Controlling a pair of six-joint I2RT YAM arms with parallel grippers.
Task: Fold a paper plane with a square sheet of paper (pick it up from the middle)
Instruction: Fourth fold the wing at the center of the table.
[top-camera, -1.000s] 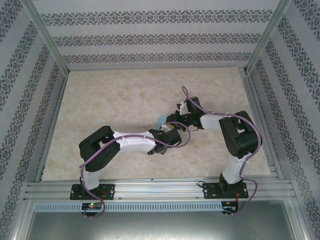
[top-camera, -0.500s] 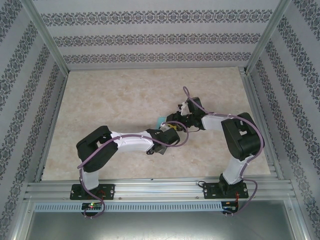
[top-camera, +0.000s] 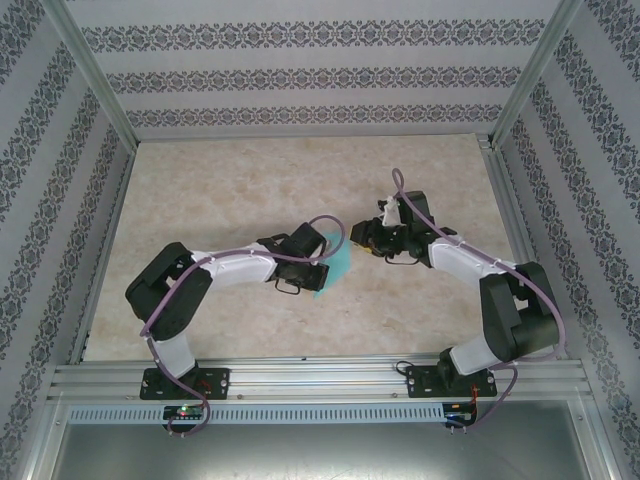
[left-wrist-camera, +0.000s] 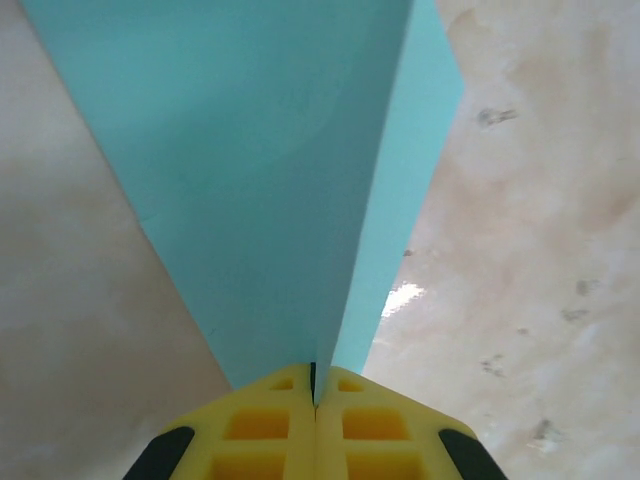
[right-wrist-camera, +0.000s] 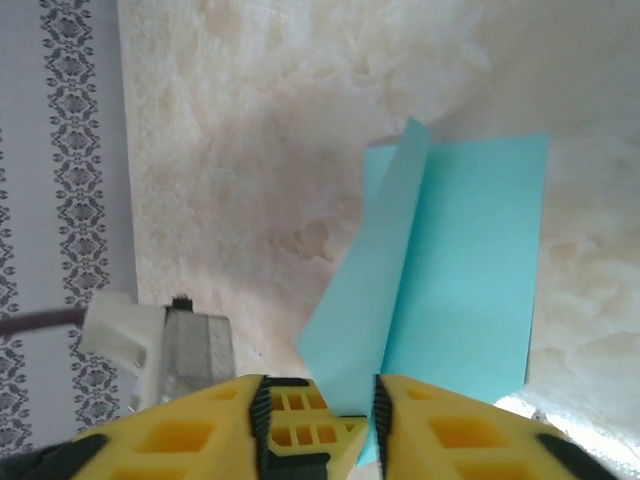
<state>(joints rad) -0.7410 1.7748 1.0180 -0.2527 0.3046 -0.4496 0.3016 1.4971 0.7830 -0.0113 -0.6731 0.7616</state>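
The turquoise square sheet of paper is folded along a centre crease, with two panels spreading from it. In the left wrist view the paper runs up from my left gripper, whose yellow fingers are shut on the crease. From above, the left gripper holds it near the table's middle. My right gripper stands just to the right, apart from the paper. Its jaws are open, and past them lie the paper and a left fingertip.
The marble-patterned table has aluminium rails at its near edge and patterned walls on three sides. The left arm lies across the near-left, and the right arm bends along the right side.
My left gripper has closed fully on the paper and its arm has swung left. The right gripper has opened, let go and drawn back to the right.
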